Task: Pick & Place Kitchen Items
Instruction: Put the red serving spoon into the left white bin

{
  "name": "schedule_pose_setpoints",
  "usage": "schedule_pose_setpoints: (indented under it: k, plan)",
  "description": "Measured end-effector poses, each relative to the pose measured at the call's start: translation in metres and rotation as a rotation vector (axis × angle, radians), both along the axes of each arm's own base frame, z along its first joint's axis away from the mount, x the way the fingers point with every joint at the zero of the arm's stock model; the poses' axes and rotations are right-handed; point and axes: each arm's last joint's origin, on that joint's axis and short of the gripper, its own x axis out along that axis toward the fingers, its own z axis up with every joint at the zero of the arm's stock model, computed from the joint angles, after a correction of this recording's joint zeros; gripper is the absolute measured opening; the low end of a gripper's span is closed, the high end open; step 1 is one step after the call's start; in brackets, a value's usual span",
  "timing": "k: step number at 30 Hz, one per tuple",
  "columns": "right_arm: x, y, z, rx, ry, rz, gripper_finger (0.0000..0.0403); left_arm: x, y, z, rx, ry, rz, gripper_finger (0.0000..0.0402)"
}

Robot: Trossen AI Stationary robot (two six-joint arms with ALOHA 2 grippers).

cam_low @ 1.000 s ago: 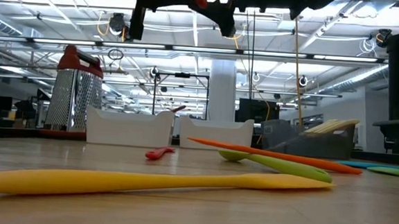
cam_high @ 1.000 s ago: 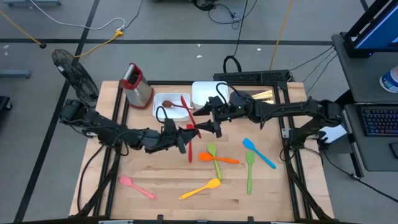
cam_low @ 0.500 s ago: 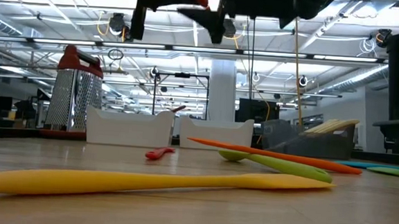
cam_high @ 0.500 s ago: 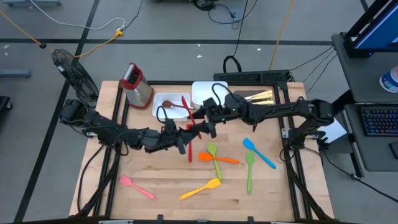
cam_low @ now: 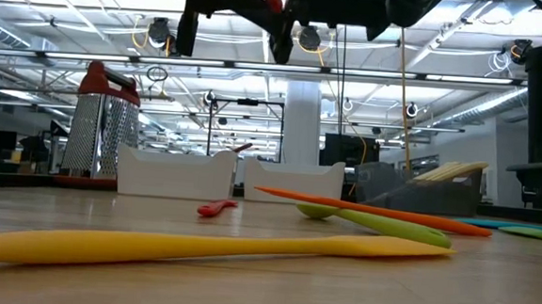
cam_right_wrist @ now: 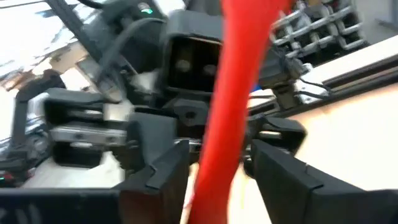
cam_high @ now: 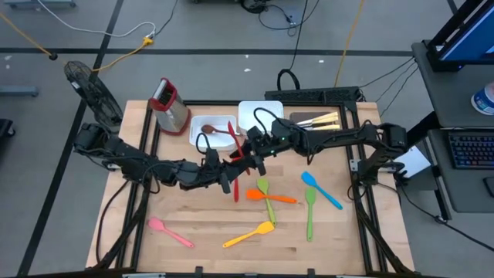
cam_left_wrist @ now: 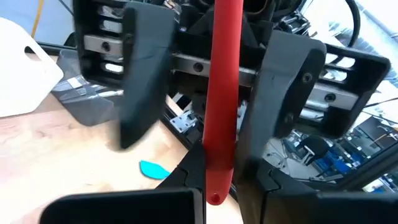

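My left gripper [cam_high: 230, 164] is shut on a red utensil [cam_high: 238, 154] and holds it in the air over the table's middle. My right gripper [cam_high: 248, 150] faces it from the table's right and is open. Its fingers [cam_left_wrist: 292, 87] stand on either side of the red handle [cam_right_wrist: 233, 93] with a gap on each side. Other kitchen items lie on the table: two green ones [cam_high: 310, 208], orange [cam_high: 274, 198], blue [cam_high: 320, 189], yellow [cam_high: 248, 235], pink [cam_high: 170, 232] and another red one [cam_high: 235, 191]. My left gripper pinches the red utensil's handle near its rounded free end [cam_left_wrist: 216, 186] between its two fingers. It reaches in level, from the table's left side. The utensil is lifted clear of the table, and its handle runs on past the fingers into the gap of my right gripper.
A white tray [cam_high: 202, 123] at the far middle holds a brown spoon [cam_high: 208, 137]. A second white tray [cam_high: 253, 114], a dark tray with pale handles [cam_high: 320, 120] and a red-topped metal grater [cam_high: 170, 104] stand along the far edge.
My right gripper has moved toward the table's left and slightly down, up to my left gripper, so that its fingers now flank the red handle. My left gripper and the red utensil have kept still.
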Motion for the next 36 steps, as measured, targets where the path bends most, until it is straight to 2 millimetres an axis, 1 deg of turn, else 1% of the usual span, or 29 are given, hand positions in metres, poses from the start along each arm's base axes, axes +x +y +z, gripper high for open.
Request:
schedule_pose_setpoints:
  k: [3, 10, 17, 24, 29, 36]
  plan:
    - [-0.004, -0.003, 0.006, -0.002, -0.007, -0.007, 0.0146, 0.000, 0.000, 0.000, -0.001, -0.002, 0.000, 0.0038]
    - [-0.007, -0.003, 0.007, -0.009, 0.017, 0.019, 0.0106, 0.000, 0.000, 0.000, -0.002, -0.002, 0.002, 0.0038]
    - [-0.007, -0.002, 0.005, -0.007, 0.032, 0.044, 0.0039, 0.000, 0.000, 0.000, 0.010, 0.004, 0.002, 0.0038]
    - [-0.007, -0.002, 0.005, 0.000, 0.037, 0.044, 0.0038, 0.000, 0.000, 0.000, 0.000, -0.001, -0.003, 0.0043]
    - [-0.008, -0.003, 0.003, -0.006, 0.055, 0.042, 0.0038, 0.000, 0.000, -0.002, -0.021, 0.006, -0.007, 0.0073]
    - [-0.009, -0.005, -0.006, -0.019, 0.134, 0.037, 0.0038, 0.000, 0.000, -0.007, -0.014, 0.057, -0.003, 0.0118]
